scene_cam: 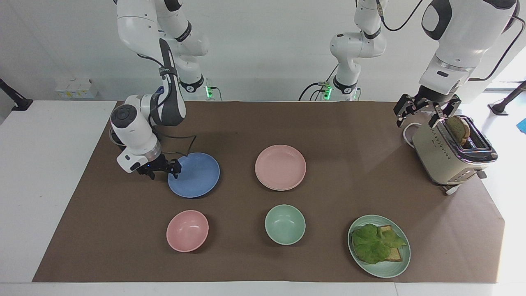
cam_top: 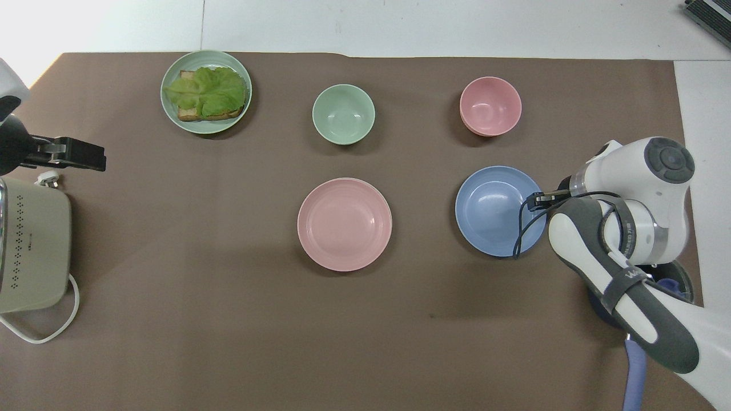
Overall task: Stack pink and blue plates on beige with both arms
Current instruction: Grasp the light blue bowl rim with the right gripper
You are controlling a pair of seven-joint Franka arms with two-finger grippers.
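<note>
The blue plate [scene_cam: 197, 176] [cam_top: 497, 214] lies flat on the brown mat, toward the right arm's end. My right gripper [scene_cam: 164, 169] [cam_top: 534, 201] is low at that plate's rim on the right arm's side, its fingers still apart around the edge. The pink plate [scene_cam: 280, 166] [cam_top: 344, 224] lies mid-table beside the blue one. A thin pale edge shows under its rim; I cannot tell whether that is the beige plate. My left gripper [scene_cam: 425, 112] [cam_top: 94, 157] hangs open above the toaster's end, holding nothing.
A pink bowl [scene_cam: 187, 230], a green bowl [scene_cam: 284, 224] and a green plate with lettuce and bread [scene_cam: 379, 246] sit farther from the robots. A cream toaster [scene_cam: 450, 154] stands at the left arm's end. A dark lidded pot [cam_top: 665, 279] is mostly under the right arm.
</note>
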